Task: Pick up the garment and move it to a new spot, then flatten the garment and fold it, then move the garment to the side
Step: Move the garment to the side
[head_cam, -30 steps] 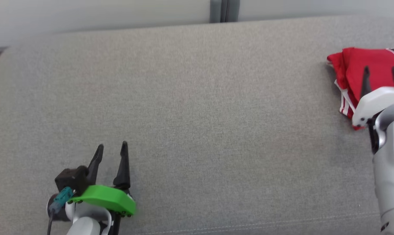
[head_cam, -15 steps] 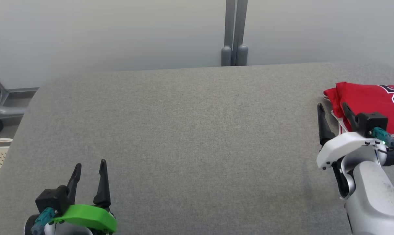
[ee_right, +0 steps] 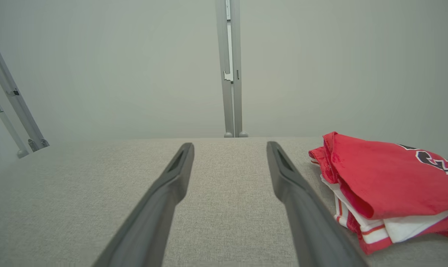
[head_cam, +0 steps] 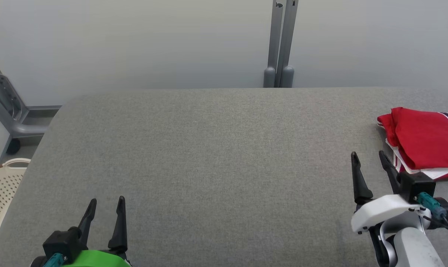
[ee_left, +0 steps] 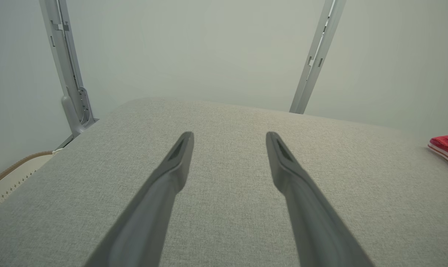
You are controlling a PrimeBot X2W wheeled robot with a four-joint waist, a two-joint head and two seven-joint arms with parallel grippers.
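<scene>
You're looking at what reads as the tail end: the red garment [head_cam: 424,142] is sitting folded in a compact stack at the right edge of the grey padded table [head_cam: 224,155], white striped trim showing underneath. Both claws are standing spread and carrying nothing, with the left gripper [head_cam: 107,199] hovering over bare fabric at near left and the right gripper [head_cam: 368,153] pointing just beside the garment's near corner, apart from it. I'm judging pick-up, flatten, fold and move-aside as done, so you're probably only parking the arms.
</scene>
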